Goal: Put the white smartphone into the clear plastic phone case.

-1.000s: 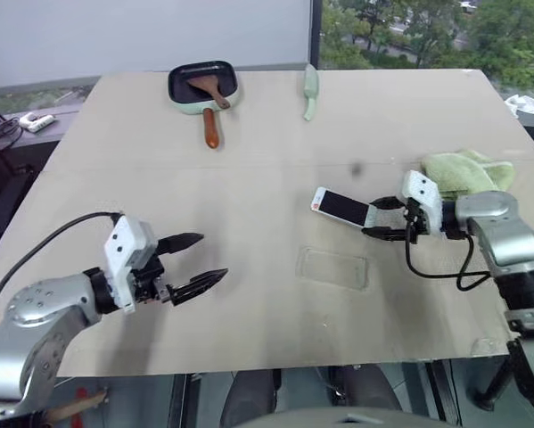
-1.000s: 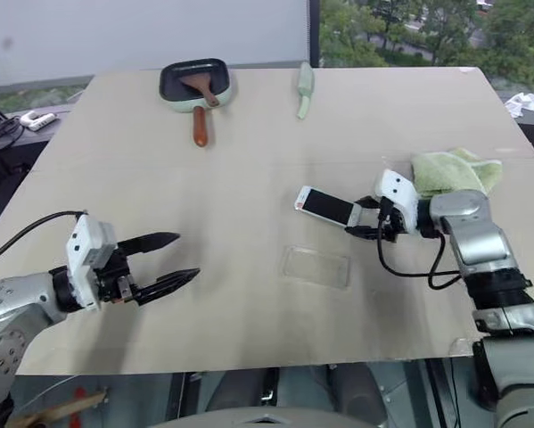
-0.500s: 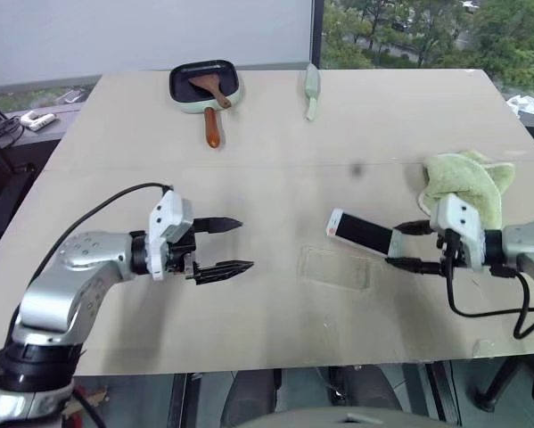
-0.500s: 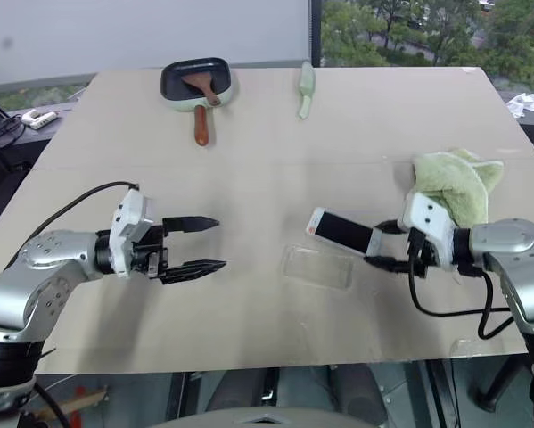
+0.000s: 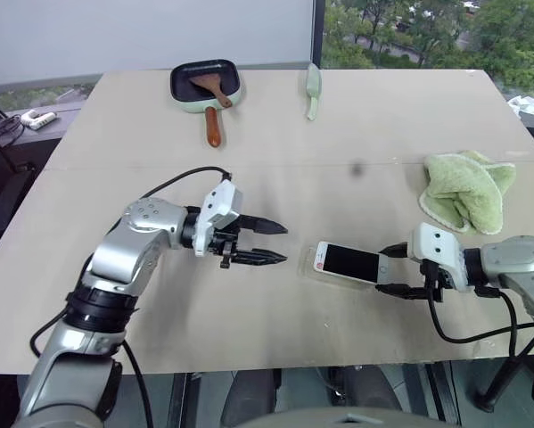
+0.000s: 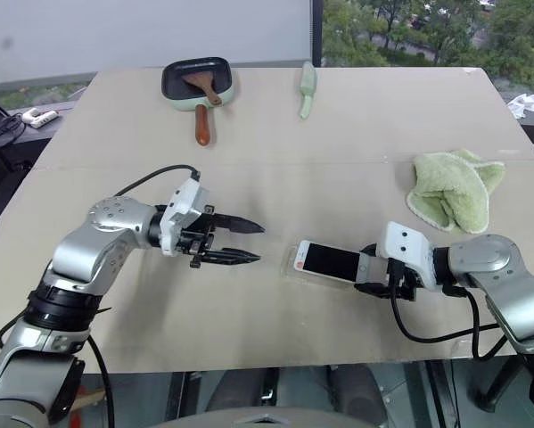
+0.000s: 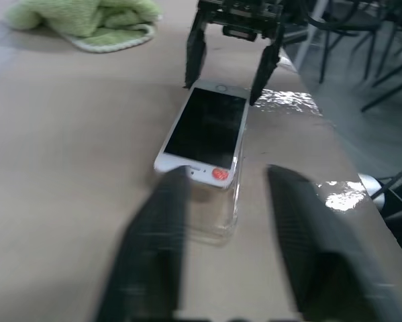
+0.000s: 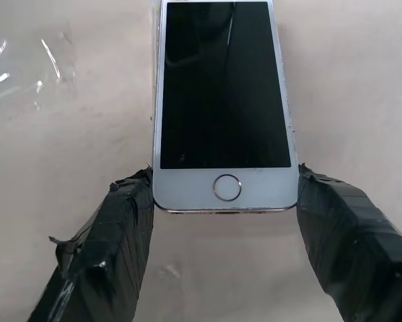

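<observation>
The white smartphone lies screen up, low over the table, with its home-button end between the fingers of my right gripper, which is shut on it. Its other end, marked by a red dot, rests over the clear plastic phone case, which lies flat on the table and pokes out from under it. My left gripper hovers just left of the case, pointing at it, with its fingers apart and nothing between them.
A green cloth lies at the right, behind my right arm. At the far side stand a dark pan with a wooden spatula and a pale green utensil. The table's near edge runs a good way nearer to me than both grippers.
My right gripper has brought the phone down and left onto the case. My left gripper has swung right toward the case, and its fingers have narrowed.
</observation>
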Robot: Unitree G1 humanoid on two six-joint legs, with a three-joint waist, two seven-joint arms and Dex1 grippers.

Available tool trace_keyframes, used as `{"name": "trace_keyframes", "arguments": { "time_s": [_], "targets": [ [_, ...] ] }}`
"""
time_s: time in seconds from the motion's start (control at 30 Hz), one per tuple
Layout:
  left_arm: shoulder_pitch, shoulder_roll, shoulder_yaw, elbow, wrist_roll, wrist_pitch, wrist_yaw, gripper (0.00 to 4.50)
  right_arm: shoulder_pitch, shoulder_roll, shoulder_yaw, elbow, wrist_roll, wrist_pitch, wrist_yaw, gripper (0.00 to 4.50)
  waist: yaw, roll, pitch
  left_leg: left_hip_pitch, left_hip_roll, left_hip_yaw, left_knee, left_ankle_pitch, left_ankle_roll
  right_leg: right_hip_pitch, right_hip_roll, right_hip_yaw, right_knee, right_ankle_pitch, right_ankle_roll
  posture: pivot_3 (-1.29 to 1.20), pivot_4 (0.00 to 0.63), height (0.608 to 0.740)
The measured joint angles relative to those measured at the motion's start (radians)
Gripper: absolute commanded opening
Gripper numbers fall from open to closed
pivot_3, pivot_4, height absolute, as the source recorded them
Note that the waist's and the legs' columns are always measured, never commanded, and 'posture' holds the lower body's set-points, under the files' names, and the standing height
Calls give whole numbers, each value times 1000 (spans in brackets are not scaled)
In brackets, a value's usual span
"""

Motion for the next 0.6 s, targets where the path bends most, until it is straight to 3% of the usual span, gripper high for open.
{"name": "trace_keyframes", "arguments": {
  "time_s": [0.07,0.6],
  "targets": [
    [-18,-18,-21,34,19,-25,-18,37,0,0,6,-10,1,14,-8,2806,0,0,0,0,0,0,0,0,0,0,0,0,0,0,0,0,150,740],
    [-194,-238,-137,351,245,-315,-53,37,-64,-26,81,-50,-38,59,-57,2806,0,0,0,-1,0,-1,4,0,0,0,0,0,2,0,0,0,150,740]
  ]
}}
